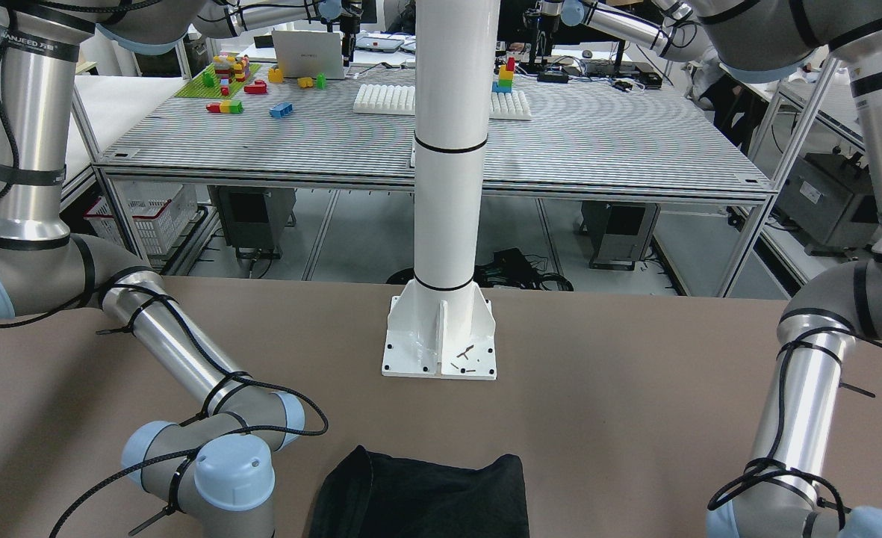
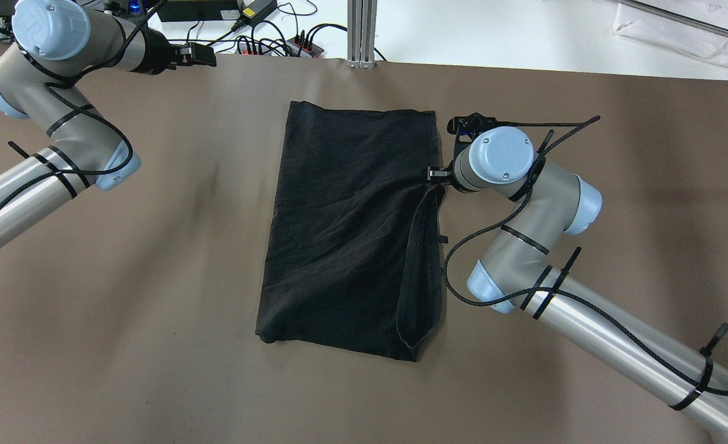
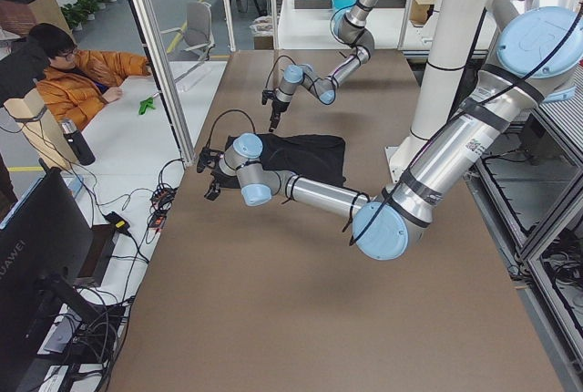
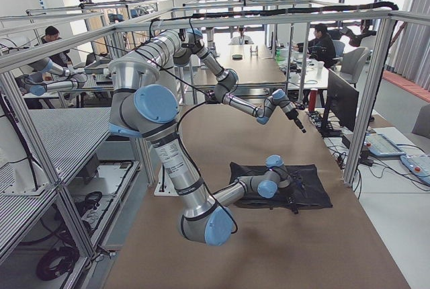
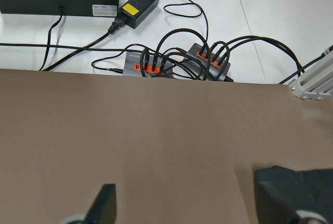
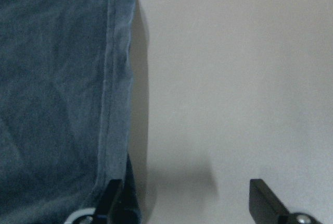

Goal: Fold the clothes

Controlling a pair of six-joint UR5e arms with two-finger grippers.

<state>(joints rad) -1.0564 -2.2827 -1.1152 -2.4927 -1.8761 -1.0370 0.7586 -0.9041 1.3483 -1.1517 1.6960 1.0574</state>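
Note:
The black garment point(image 2: 345, 228) lies flat on the brown table, folded into a tall rectangle with a hemmed flap along its right side. It also shows in the front view point(image 1: 418, 493) and the right wrist view point(image 6: 52, 88). My right gripper point(image 6: 192, 200) is open and low at the garment's right edge. One of its fingers point(image 6: 117, 203) is at the hem and the other is over bare table. In the overhead view the right gripper point(image 2: 442, 176) is mostly hidden under its wrist. My left gripper point(image 5: 192, 198) is open and empty over bare table, at the far left in the overhead view point(image 2: 206, 57), well away from the garment.
A white pillar point(image 1: 444, 187) stands bolted to the table on the robot's side. Power strips and cables point(image 5: 171, 65) lie just past the table's far edge, near the left gripper. An aluminium post point(image 2: 362, 31) stands at that edge. A person point(image 3: 73, 82) sits beyond it.

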